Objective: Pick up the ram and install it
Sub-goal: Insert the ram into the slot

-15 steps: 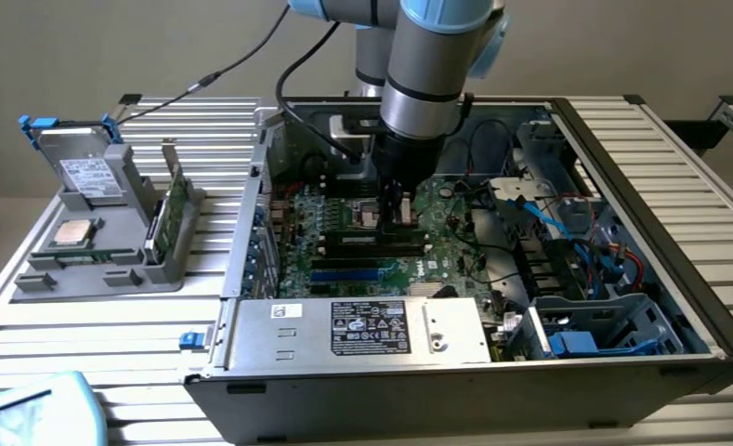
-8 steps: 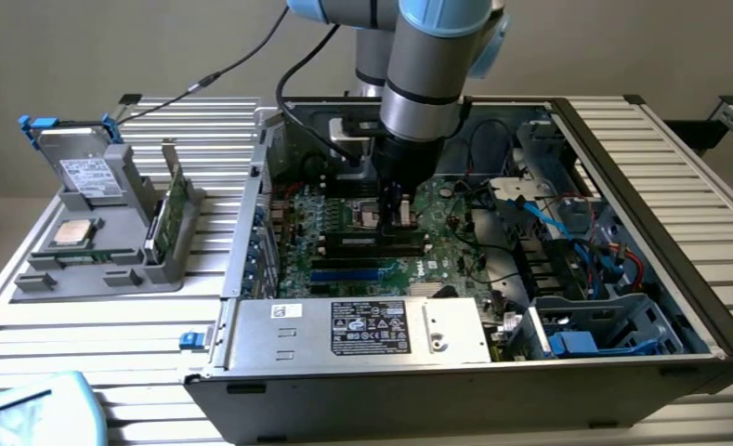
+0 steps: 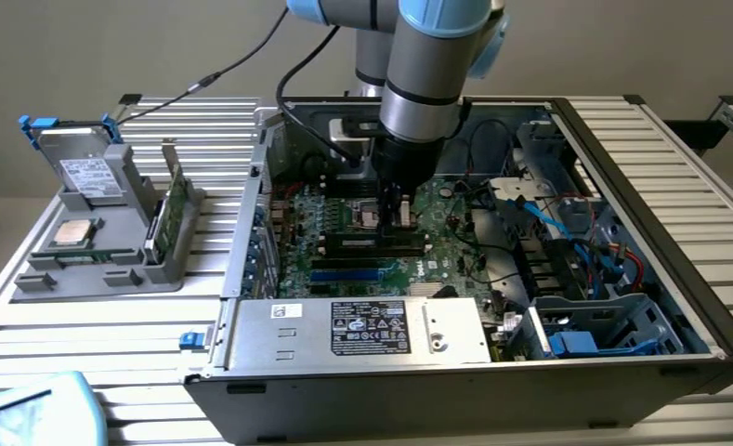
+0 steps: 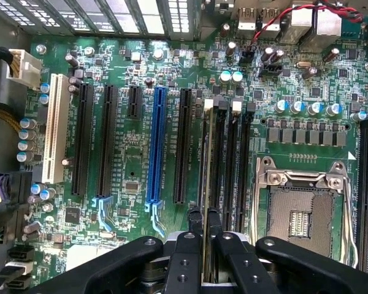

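Clamps with the gripper [image 4: 205,219], fingers [image 4: 195,228] pinching the ram [image 4: 210,165] edge-on from both sides. Holds that thin green stick upright along the black memory slots [image 4: 231,171] on the motherboard [image 4: 130,162], near the open processor socket [image 4: 300,211]. Farther out, sits deep inside the open computer case [image 3: 465,409], grey tray [image 3: 94,274] well apart toward the exterior view's left.

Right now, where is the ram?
The ram is clamped edge-on in the claw, lined up along the black memory slots beside the empty processor socket; in the exterior view that is mid-motherboard inside the open case.
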Robot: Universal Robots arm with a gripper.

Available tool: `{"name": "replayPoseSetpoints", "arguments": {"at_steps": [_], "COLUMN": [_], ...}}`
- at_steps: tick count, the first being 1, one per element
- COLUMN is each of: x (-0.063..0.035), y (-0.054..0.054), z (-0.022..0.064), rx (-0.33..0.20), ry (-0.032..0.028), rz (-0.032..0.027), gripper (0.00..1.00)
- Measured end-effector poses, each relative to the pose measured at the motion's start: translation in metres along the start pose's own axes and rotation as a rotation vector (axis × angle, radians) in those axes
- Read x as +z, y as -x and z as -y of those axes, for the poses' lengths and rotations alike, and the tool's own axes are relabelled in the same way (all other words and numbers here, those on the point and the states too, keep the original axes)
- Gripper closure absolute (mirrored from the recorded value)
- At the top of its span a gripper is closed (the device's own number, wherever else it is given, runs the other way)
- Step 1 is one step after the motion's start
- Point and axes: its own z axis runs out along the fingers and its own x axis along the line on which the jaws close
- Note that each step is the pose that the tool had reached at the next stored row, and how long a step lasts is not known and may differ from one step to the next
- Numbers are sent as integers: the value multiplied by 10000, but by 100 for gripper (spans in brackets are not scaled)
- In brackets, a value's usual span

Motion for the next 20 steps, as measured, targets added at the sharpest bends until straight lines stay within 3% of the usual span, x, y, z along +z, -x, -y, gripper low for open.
{"name": "replayPoseSetpoints", "arguments": {"at_steps": [6, 20], "x": [7, 20], "y": [0, 1], "z": [1, 2], "rx": [12, 154], "ry": [2, 8], "rz": [-29, -12], "gripper": [86, 86]}}
